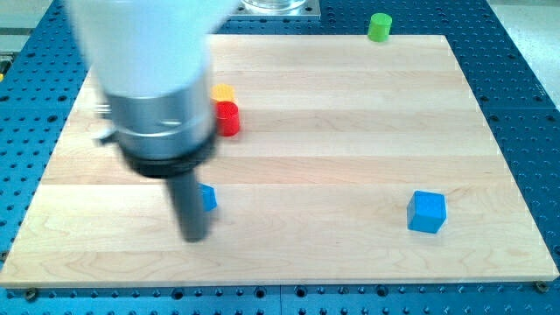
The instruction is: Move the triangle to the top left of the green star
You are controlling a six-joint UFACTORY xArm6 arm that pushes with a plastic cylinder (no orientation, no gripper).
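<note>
My rod comes down at the view's left and my tip rests on the wooden board. A small blue block sits just right of the rod, touching or nearly touching it and mostly hidden, so I cannot make out its shape. No green star shows; the arm's body hides much of the upper left. A green cylinder stands at the board's top edge, right of centre.
A red cylinder and a yellow block behind it sit right of the arm's body. A blue cube lies at the lower right. The board rests on a blue perforated table.
</note>
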